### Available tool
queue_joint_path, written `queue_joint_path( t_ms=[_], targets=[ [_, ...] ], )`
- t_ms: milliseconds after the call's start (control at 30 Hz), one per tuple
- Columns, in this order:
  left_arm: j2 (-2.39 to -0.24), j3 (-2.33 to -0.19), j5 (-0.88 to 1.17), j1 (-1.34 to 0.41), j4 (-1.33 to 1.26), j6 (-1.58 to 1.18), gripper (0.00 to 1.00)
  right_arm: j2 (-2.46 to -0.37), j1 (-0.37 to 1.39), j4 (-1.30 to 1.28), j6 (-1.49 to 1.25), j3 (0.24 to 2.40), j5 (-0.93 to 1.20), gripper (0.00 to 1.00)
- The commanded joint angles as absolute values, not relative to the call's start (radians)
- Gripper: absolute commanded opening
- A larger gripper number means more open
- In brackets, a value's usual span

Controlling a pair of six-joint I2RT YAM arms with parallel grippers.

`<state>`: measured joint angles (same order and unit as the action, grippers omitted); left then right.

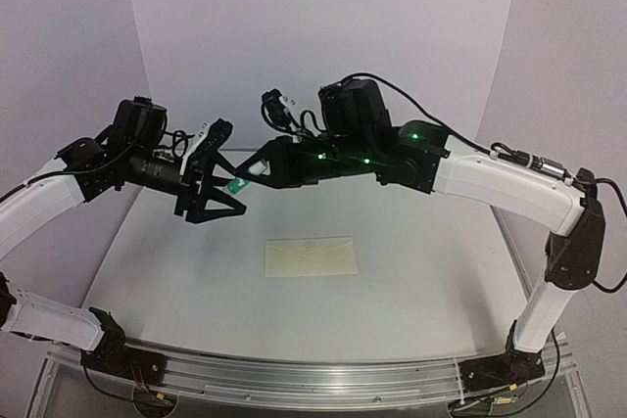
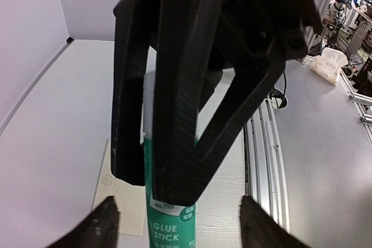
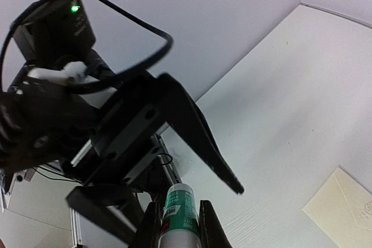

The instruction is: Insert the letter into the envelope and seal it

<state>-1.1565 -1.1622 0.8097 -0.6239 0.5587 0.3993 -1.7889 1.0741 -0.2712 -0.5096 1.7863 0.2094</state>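
Observation:
The cream envelope [image 1: 311, 256] lies flat on the white table [image 1: 421, 271], flap side up; it also shows as the envelope [image 2: 125, 201] and the envelope [image 3: 343, 207] in the wrist views. The letter shows in no view. Both grippers meet in the air above the table's far left. My right gripper [image 1: 245, 178] [image 3: 177, 225] is shut on a green and white glue stick [image 1: 236, 186] [image 3: 181, 207]. My left gripper [image 1: 223, 171] [image 2: 186, 220] stands open, its fingertips [image 2: 110, 222] wide on either side of the glue stick [image 2: 171, 225] without touching it.
White walls close in the table at the back and both sides. A metal rail [image 1: 313, 374] runs along the near edge between the arm bases. Beyond the table, the left wrist view shows a tissue box [image 2: 329, 64] on another bench.

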Motion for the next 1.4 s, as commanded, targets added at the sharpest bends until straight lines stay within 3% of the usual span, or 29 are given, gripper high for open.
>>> queue_joint_path(
  t_ms=[0, 200, 300, 400, 533, 633, 800, 1033, 1367],
  targets=[
    [-1.118, -1.138, 0.729, -0.629, 0.483, 0.370, 1.00, -1.696, 1.027, -0.311, -0.532, 1.691, -0.009, 0.00],
    [-1.100, -1.103, 0.639, -0.629, 0.456, 0.321, 1.00, -1.590, 0.918, -0.500, -0.445, 1.457, -0.519, 0.00],
    [-1.103, -1.077, 0.629, -0.629, 0.460, 0.294, 1.00, -1.599, 0.859, -0.495, -0.390, 1.364, -0.620, 0.00],
    [-1.128, -1.046, 0.656, -0.628, 0.496, 0.321, 0.98, -1.631, 0.805, -0.410, -0.361, 1.286, -0.597, 0.00],
    [-1.259, -1.000, 0.642, -0.629, 0.634, 0.547, 0.75, -1.658, 0.749, -0.250, -0.345, 1.189, -0.513, 0.00],
    [-1.350, -0.959, 0.507, -0.629, 0.658, 0.699, 0.65, -1.694, 0.719, -0.185, -0.340, 1.154, -0.470, 0.00],
    [-1.436, -0.922, 0.488, -0.652, 0.572, 0.896, 0.58, -1.798, 0.700, -0.130, -0.324, 1.172, -0.400, 0.00],
    [-1.624, -0.955, 0.530, -0.752, 0.683, 1.202, 0.52, -1.869, 0.657, -0.148, -0.361, 1.205, -0.353, 0.00],
    [-1.870, -1.165, 0.493, -0.764, 0.698, 1.155, 0.46, -1.908, 0.654, -0.241, -0.353, 1.250, -0.357, 0.00]
  ],
)
